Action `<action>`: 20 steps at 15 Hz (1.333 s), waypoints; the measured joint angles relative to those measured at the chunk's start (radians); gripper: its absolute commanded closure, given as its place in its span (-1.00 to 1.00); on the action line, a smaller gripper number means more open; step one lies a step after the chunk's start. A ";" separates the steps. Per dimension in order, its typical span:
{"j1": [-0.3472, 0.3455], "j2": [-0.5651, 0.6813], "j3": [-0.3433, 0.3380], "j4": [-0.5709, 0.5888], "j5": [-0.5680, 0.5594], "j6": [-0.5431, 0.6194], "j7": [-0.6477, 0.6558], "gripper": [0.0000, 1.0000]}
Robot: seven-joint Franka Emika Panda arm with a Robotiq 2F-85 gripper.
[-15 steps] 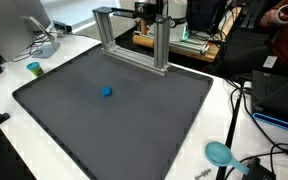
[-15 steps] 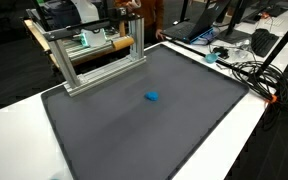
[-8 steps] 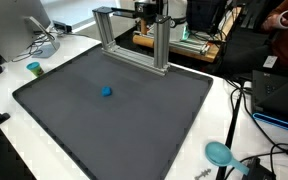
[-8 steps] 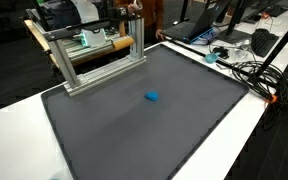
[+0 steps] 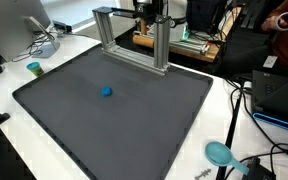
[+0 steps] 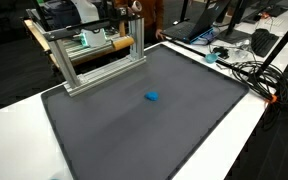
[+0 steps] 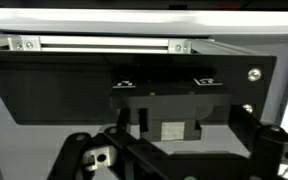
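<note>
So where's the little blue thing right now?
In both exterior views the blue thing lies alone near the middle of the dark mat, apart from the metal frame at its edge.

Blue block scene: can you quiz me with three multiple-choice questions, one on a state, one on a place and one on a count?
1. In the wrist view the pincer is:
A. shut tight
B. open and empty
C. gripping a cup

2. The block lies:
A. on the mat
B. on the floor
C. in a cup

3. How many blocks are on the mat?
A. three
B. one
C. two

Answers:
1 B: its fingers stand wide apart and hold nothing.
2 A: it sits near the mat's middle.
3 B: both exterior views show only one blue block there.
</note>
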 measured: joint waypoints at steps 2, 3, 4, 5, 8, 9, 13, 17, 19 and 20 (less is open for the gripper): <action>-0.002 0.002 0.000 -0.006 0.000 0.004 0.004 -0.90; -0.002 0.003 0.000 -0.006 0.000 0.004 0.005 -0.85; -0.002 0.004 0.000 -0.006 0.000 0.004 0.006 -0.79; -0.002 0.006 0.000 -0.006 0.000 0.004 0.006 -0.71; -0.002 0.010 0.005 -0.006 0.002 0.004 0.008 -0.65; -0.002 0.010 0.008 -0.006 0.002 0.004 0.011 -0.62; -0.002 0.015 0.014 -0.006 0.002 0.004 0.015 -0.70; -0.005 0.025 0.015 -0.007 0.001 0.004 0.016 -0.71; -0.007 0.032 0.015 -0.007 0.001 0.004 0.017 -0.61; -0.007 0.034 0.015 -0.007 0.001 0.005 0.019 -0.54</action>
